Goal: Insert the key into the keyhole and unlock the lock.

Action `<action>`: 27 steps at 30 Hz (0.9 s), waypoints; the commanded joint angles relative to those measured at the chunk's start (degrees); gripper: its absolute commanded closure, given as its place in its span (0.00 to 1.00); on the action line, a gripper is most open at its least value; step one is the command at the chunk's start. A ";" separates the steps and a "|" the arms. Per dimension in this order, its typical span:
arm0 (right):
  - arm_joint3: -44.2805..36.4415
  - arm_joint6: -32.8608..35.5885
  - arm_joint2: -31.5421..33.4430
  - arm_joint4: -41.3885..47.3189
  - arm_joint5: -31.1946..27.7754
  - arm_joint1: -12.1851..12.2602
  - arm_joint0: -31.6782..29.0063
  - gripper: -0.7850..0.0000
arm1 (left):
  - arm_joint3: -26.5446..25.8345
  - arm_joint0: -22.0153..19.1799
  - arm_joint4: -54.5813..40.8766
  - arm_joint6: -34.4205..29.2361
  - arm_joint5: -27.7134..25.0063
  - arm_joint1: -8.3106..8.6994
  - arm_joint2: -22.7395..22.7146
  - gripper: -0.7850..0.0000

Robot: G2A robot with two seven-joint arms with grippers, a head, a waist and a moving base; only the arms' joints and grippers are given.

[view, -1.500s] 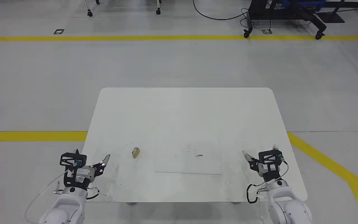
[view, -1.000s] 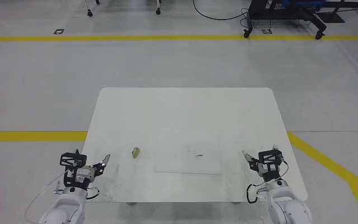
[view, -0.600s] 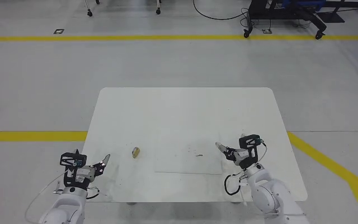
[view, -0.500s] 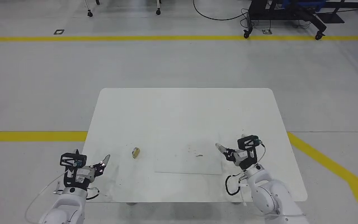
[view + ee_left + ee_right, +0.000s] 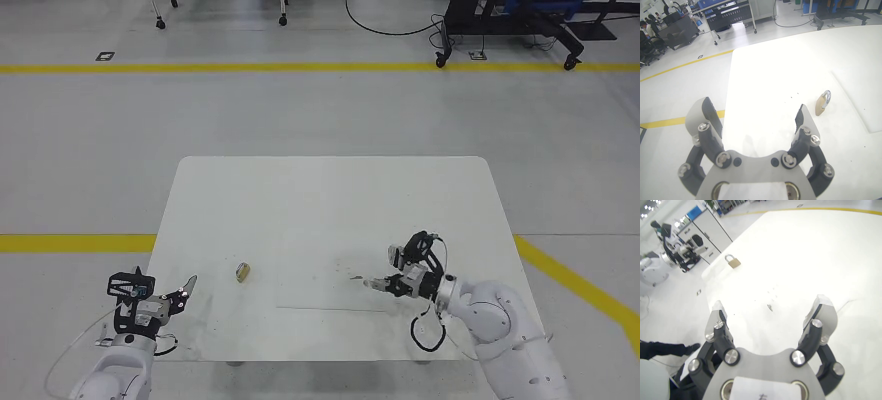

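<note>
Key [image 5: 770, 308]: right gripper [image 5: 376, 285] now closer.

A small grey key [image 5: 770, 307] is seen lying flat just ahead of the spread jaws of the right gripper [image 5: 770, 303]; a brass padlock [image 5: 733, 261] is laid well beyond them.

In the top view, looking steeply down from above the arms, taking in the whole table [image 5: 330, 200]. In the left wrist view, sitting behind the left gripper [image 5: 755, 111] at the table's near left corner, facing across the tabletop. In the right wrist view, sitting well above the table and back from the key [image 5: 770, 307], behind the right gripper [image 5: 770, 303]. Sharing the padlock [image 5: 242, 271] across all three.
</note>
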 commanded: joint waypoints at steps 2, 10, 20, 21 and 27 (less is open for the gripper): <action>0.46 2.04 -2.58 -4.68 -4.20 0.15 2.34 0.00 | 0.00 0.00 0.00 0.00 0.00 0.00 0.00 0.00; 2.83 1.46 -6.87 -13.87 -6.76 0.25 6.90 0.13 | 0.00 0.00 0.00 0.00 0.00 0.00 0.00 0.00; 2.71 3.05 -12.53 -21.82 -4.42 0.02 10.04 0.56 | 0.00 0.00 0.00 0.00 0.00 0.00 0.00 0.00; 2.85 3.03 -13.01 -21.92 -4.79 0.00 10.20 0.56 | 0.00 0.00 0.00 0.00 0.00 0.00 0.00 0.00; 3.47 4.29 -14.80 -23.10 -5.19 0.06 11.56 0.82 | 0.00 0.00 0.00 0.00 0.00 0.00 0.00 0.00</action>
